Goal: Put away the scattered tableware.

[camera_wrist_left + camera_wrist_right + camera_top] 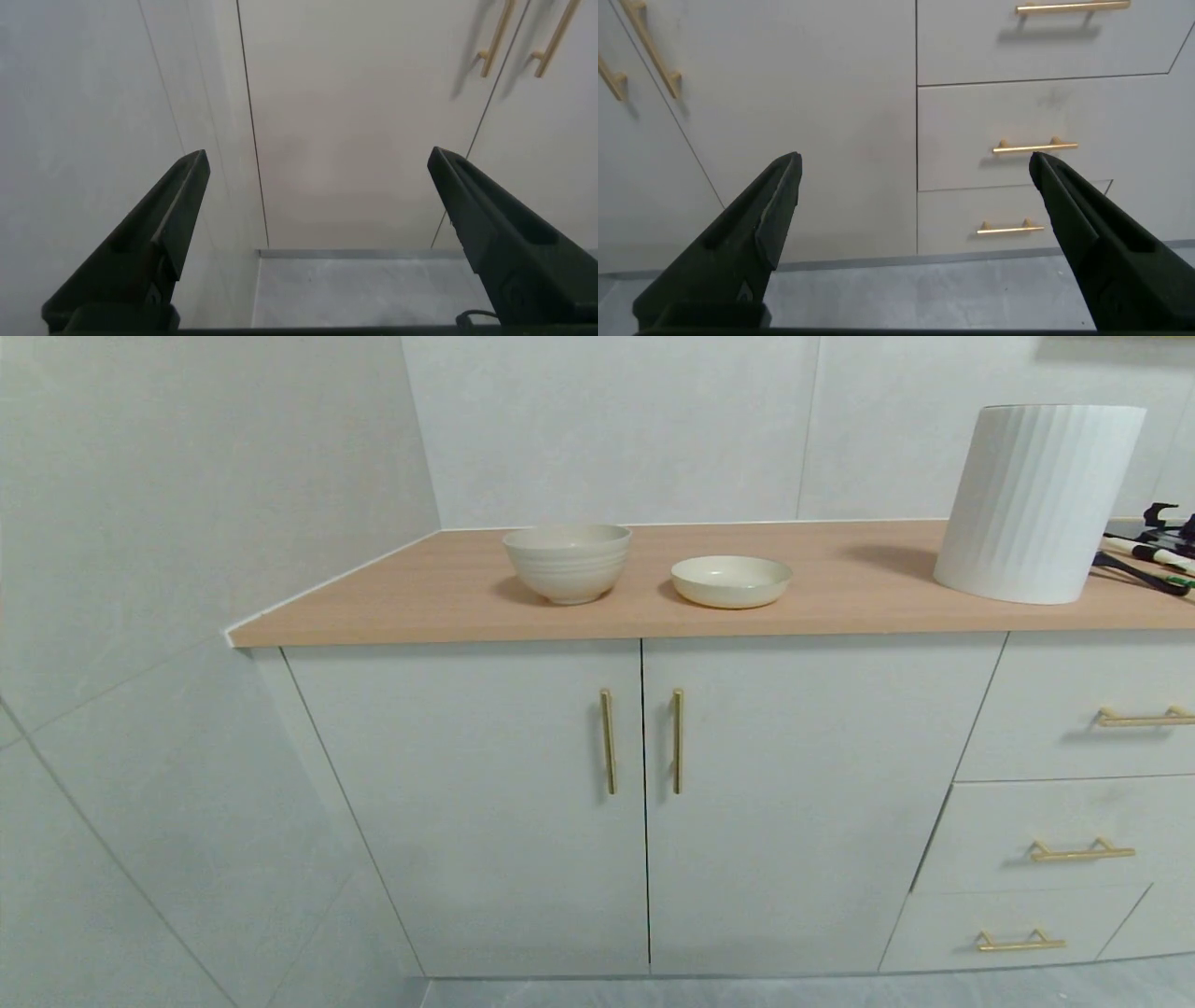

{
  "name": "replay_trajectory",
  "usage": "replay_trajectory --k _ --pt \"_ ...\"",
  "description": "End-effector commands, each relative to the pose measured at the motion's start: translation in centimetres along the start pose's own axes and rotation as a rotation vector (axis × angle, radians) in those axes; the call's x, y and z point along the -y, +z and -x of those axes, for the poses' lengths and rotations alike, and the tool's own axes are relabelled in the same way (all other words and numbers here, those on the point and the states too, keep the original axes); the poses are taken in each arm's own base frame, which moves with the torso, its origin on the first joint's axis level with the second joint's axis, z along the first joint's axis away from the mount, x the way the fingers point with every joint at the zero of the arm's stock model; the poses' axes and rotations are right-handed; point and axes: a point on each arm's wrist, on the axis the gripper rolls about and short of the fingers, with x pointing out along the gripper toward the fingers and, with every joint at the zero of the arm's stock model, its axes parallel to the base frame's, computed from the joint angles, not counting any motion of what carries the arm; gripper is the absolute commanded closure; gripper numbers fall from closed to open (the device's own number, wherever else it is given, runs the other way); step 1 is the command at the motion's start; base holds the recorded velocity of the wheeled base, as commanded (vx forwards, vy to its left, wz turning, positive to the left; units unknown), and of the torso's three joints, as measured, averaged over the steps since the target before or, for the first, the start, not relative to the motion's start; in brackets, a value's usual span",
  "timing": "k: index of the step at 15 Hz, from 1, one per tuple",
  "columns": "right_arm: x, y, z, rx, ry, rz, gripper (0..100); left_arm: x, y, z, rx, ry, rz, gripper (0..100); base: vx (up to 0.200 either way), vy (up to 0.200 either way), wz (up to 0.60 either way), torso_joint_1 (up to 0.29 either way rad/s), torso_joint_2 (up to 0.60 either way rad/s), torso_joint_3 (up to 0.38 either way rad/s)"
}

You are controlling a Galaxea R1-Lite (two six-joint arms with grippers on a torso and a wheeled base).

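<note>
Both arms sit low before the cabinet. The left gripper (318, 159), jaws wide apart and empty, faces a door (355, 121); the right gripper (914, 159), likewise spread, faces the drawers (1083, 103). On the counter (840, 602) stand one bowl (567, 562) and one dish (731, 581), near but apart, and one white canister (1036, 504) to their right.

Utensils (1150, 558) cut at edge, left hand (318, 157) base cropped

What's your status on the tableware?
Left gripper open, empty. Right gripper open, empty, facing the drawers. Bowl and dish apart on the counter. Cabinet doors shut.
</note>
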Motion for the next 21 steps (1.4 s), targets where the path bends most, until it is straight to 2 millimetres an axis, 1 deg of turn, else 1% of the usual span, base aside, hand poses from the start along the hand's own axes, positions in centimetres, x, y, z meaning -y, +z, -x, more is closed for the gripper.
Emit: replay_trajectory --k 1,13,15,16,17,18,19,20,21 --pt "0.0 0.0 0.0 0.000 0.000 0.001 0 0.0 0.0 0.0 0.000 0.000 0.000 0 0.000 0.000 0.00 -0.012 0.06 0.036" --pt "0.0 0.0 0.0 0.001 0.002 0.007 0 0.0 0.0 0.0 0.000 0.000 0.002 0 0.000 0.000 0.00 0.000 0.00 0.000" --pt "0.0 0.0 0.0 0.001 0.005 0.050 0 0.0 0.0 0.0 0.000 0.000 0.002 0 0.000 0.000 0.00 0.000 0.00 0.000" --pt "-0.1 0.5 0.1 0.012 0.029 0.054 0 0.0 0.0 0.0 0.000 0.000 0.002 0 0.000 0.000 0.00 0.000 0.00 0.000" --pt "-0.2 2.5 0.4 0.049 0.100 0.043 0 0.0 0.0 0.0 0.000 0.000 0.002 0 0.000 0.000 0.00 0.000 0.00 0.000" --pt "-0.3 3.9 0.6 0.066 0.148 0.029 0 0.0 0.0 0.0 0.000 0.000 0.002 0 0.000 0.000 0.00 0.000 0.00 0.000" --pt "-0.7 5.8 -0.1 0.021 0.273 0.018 0 0.0 0.0 0.0 0.000 0.000 0.002 0 0.000 0.000 0.00 0.000 0.00 0.000" --pt "-1.0 6.9 -1.4 -0.068 0.384 0.008 0 0.0 0.0 0.0 0.000 0.000 0.002 0 0.000 0.000 0.00 0.000 0.00 0.000" --pt "-1.3 8.1 -3.2 -0.154 0.453 -0.008 0 0.0 0.0 0.0 0.000 0.000 0.002 0 0.000 0.000 0.00 0.000 0.00 0.000"
